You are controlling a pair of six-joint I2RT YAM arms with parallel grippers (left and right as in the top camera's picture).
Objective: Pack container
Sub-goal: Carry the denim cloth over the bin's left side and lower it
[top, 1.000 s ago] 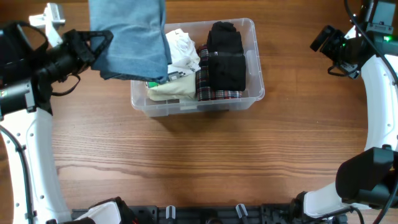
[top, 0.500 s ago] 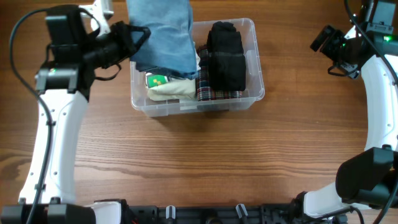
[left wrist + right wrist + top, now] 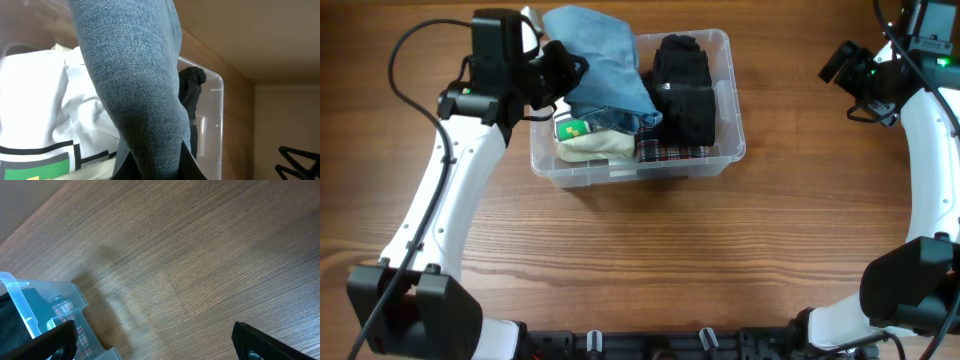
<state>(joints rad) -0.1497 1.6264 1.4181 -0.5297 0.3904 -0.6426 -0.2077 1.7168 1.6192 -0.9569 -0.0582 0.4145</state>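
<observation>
- Brown wood-grain counter (image 3: 640,260) fills our overhead view, with one arm at each side.
- We see the container (image 3: 620,171) standing upright and open-topped on the counter, toward the far edge and a little left of the middle.
- Our left tool (image 3: 563,72) sits at the container's far left corner, clamped on a pair of blue jeans (image 3: 605,65). In the left wrist view the denim narrows down between its fingers.
- The jeans drape over the container's left half and bunch up at the far rim.
- Under them we make out a white shirt (image 3: 40,125) with a green print, and a cream cloth (image 3: 595,147) by the near wall.
- A black garment (image 3: 685,90) fills the right half, with a plaid cloth (image 3: 670,152) at its near end.
- Our right tool (image 3: 160,347) hangs spread wide and empty over bare counter, well off to the container's right.
</observation>
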